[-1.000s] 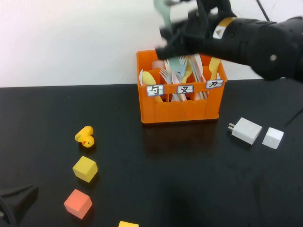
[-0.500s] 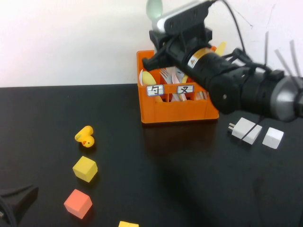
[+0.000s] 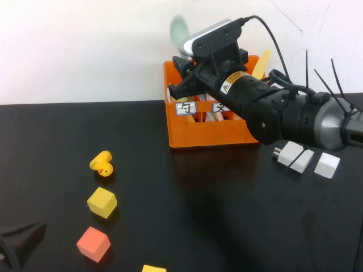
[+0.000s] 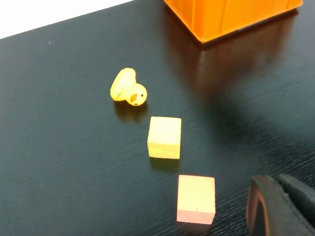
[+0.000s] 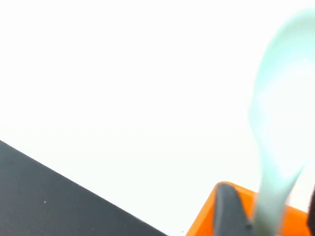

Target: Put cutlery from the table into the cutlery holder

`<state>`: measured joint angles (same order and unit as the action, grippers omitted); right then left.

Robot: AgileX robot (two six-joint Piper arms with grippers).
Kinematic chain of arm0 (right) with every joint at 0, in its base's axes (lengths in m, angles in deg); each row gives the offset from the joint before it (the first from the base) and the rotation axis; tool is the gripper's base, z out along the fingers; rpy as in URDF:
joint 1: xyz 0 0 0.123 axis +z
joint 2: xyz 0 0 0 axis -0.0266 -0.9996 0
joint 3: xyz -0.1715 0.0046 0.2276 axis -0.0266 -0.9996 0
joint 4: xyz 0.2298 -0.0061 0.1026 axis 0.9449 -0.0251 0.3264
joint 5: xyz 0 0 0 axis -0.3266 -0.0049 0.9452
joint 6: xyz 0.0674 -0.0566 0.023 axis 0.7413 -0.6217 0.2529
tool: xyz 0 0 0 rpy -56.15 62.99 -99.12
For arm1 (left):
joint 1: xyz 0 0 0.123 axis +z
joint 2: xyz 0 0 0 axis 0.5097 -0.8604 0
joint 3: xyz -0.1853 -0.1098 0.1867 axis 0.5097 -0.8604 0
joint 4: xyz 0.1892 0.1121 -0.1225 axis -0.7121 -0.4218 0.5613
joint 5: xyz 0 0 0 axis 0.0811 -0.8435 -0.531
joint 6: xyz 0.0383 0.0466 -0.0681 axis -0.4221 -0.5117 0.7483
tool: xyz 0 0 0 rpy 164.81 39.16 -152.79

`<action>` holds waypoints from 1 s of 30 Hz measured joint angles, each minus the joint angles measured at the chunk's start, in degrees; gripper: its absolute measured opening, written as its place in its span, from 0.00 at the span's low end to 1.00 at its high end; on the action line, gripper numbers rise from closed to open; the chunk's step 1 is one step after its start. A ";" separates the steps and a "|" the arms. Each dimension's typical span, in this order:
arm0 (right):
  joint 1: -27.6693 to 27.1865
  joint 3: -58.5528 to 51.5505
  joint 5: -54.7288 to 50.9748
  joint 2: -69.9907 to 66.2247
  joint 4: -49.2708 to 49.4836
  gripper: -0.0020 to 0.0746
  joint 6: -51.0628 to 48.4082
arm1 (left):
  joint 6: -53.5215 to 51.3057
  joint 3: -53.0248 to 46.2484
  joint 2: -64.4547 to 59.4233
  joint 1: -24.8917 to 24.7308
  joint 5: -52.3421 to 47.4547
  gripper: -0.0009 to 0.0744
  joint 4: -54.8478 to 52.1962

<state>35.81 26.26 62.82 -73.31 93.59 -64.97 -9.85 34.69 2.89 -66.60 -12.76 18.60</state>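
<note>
Since the earlier frame: right gripper (image 3: 184, 73) has swung left and lower, to the crate's (image 3: 210, 130) left rear corner. Fingers opening around spoon (image 3: 180, 31); long axis near upright, bowl topmost, handle end pointing down toward the left compartment. Left gripper (image 3: 20, 241): parked at desk's (image 3: 187, 215) near-left corner, fingers shut on nothing.

Spoon (image 3: 180, 28) above crate's (image 3: 210, 133) left compartment

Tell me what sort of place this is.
Likely a robot lab test bench, not a kitchen: a bare black table against a white wall, toy blocks and a rubber duck, and labelled orange cutlery holder where the right gripper is releasing a spoon.
</note>
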 joint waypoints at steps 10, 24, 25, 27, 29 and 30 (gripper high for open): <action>0.00 -0.04 0.00 0.72 -0.24 0.54 0.00 | 0.00 0.00 0.00 0.00 0.00 0.01 0.00; 2.16 -0.14 -33.59 29.26 -19.76 0.04 -1.16 | 2.68 0.00 1.36 0.00 1.09 0.01 0.00; 2.16 -0.14 -37.84 31.48 -20.41 0.04 -1.87 | 2.82 0.00 1.90 0.00 1.52 0.01 0.00; 2.16 -1.12 -44.11 35.36 -20.88 0.03 -3.44 | 3.10 -0.23 3.69 0.00 3.30 0.01 -0.13; 2.16 -3.74 -48.39 39.56 -21.04 0.03 -5.55 | 3.23 -1.60 5.77 0.00 5.58 0.01 -0.26; 2.16 -5.83 -49.70 42.06 -21.04 0.03 -6.59 | 3.37 -2.66 7.08 0.00 7.04 0.01 -0.25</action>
<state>37.97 20.42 13.12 -31.25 72.55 -71.56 -6.49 32.03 9.97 -66.60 -5.72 18.34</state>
